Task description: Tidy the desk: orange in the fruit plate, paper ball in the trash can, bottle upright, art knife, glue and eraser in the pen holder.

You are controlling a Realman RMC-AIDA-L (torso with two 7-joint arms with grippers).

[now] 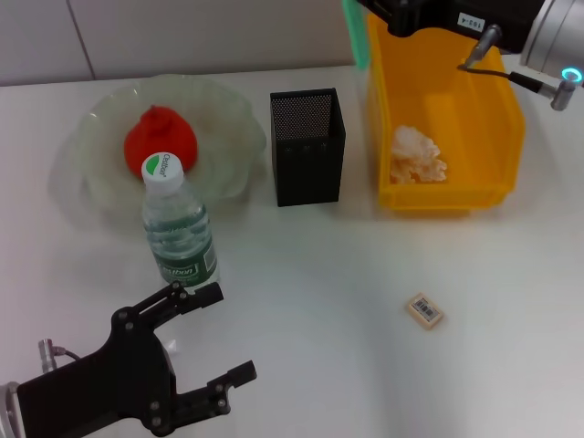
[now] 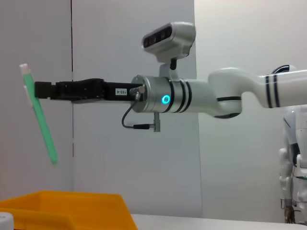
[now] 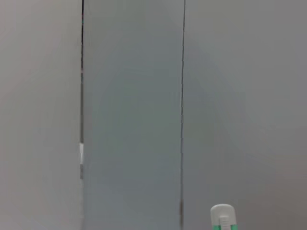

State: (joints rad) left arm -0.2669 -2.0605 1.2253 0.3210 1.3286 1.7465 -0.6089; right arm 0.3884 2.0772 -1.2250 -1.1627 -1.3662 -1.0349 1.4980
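Note:
The orange [image 1: 161,139] lies in the glass fruit plate [image 1: 233,119]. In front of the plate the bottle [image 1: 178,233] stands upright. The paper ball [image 1: 417,155] rests inside the yellow trash can [image 1: 497,137]. Between them stands the black mesh pen holder [image 1: 307,146]. An eraser [image 1: 424,310] lies on the table at the front right. High above the can's back edge, my right gripper [image 2: 41,90] is shut on the green art knife [image 2: 43,124], which hangs tilted; its end shows [image 3: 223,218]. My left gripper [image 1: 230,333] is open just in front of the bottle. The glue is out of view.
White tabletop lies between the eraser, pen holder and my left arm. A grey panelled wall stands behind the desk. The yellow can's rim [image 2: 67,203] shows in the left wrist view, below the right arm [image 2: 192,96].

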